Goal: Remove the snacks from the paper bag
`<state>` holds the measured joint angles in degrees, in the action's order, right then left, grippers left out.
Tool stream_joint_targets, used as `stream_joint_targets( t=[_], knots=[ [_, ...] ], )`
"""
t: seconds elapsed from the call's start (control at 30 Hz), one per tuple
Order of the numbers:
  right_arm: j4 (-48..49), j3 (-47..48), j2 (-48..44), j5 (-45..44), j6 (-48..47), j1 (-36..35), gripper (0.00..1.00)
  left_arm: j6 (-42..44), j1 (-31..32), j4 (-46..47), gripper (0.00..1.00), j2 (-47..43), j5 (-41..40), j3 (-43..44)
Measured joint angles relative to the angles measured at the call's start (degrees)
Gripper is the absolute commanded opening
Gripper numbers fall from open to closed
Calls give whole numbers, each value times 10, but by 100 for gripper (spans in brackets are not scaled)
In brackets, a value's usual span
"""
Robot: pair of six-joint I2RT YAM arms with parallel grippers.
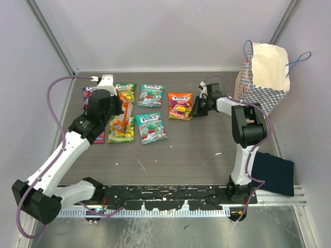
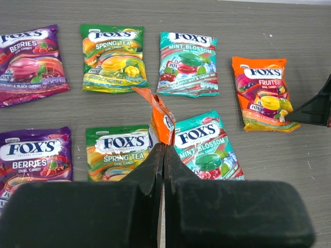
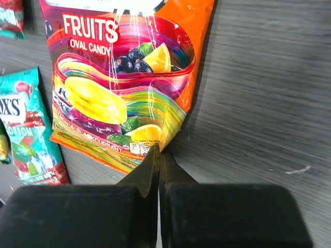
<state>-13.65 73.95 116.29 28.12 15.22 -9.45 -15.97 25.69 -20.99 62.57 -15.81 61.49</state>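
Top view: the paper bag (image 1: 264, 72) stands upright at the 2 o'clock corner of the table (image 1: 196, 155), mouth open, well apart from the snacks (image 1: 151, 94). These lie flat in two rows toward 10 o'clock, the purple ones partly hidden by the left arm (image 1: 62, 155). The left gripper (image 1: 120, 102) is over the rows with an orange packet (image 1: 124, 106) on edge in it. The right gripper (image 1: 195, 110) sits just at 3 o'clock of the flat Fruits packet (image 1: 180, 106). A dark blue cloth (image 1: 274, 173) lies at 4 o'clock.

Left wrist: all seven flat packets show here, some only in part. Berries, Spring Tea and Mint Blossom come in pairs, Fruits alone at 2 o'clock. The fingers (image 2: 150, 165) are clamped on the orange packet, which is raised and twisted.

Right wrist: the only close look at these tips. Jaws are pressed together, touching the Fruits packet's lower corner. Whether its edge is pinched, I cannot tell.
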Motion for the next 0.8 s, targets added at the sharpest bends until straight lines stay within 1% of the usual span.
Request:
stream_joint_targets(
  t=[0.23, 0.4, 0.7, 0.73, 0.77, 0.8],
  knots=[
    [45, -14, -2, -21, 56, 1, 1, -1, 0, 0, 0, 0, 2, 0],
    [55, -10, 0, -31, 65, 1, 1, -1, 0, -1, 0, 0, 2, 0],
    [41, 59, 37, -31, 54, 9, 1, -2, 0, -3, 0, 0, 5, 1],
    [38, 63, 38, -30, 51, 11, 4, -2, 0, -3, 0, 0, 7, 1],
    [33, 67, 39, -29, 47, 13, 9, -3, 0, -3, 0, 0, 7, 1],
    [28, 72, 39, -29, 43, 15, 18, -3, 0, -3, 0, 0, 9, 1]
  ],
)
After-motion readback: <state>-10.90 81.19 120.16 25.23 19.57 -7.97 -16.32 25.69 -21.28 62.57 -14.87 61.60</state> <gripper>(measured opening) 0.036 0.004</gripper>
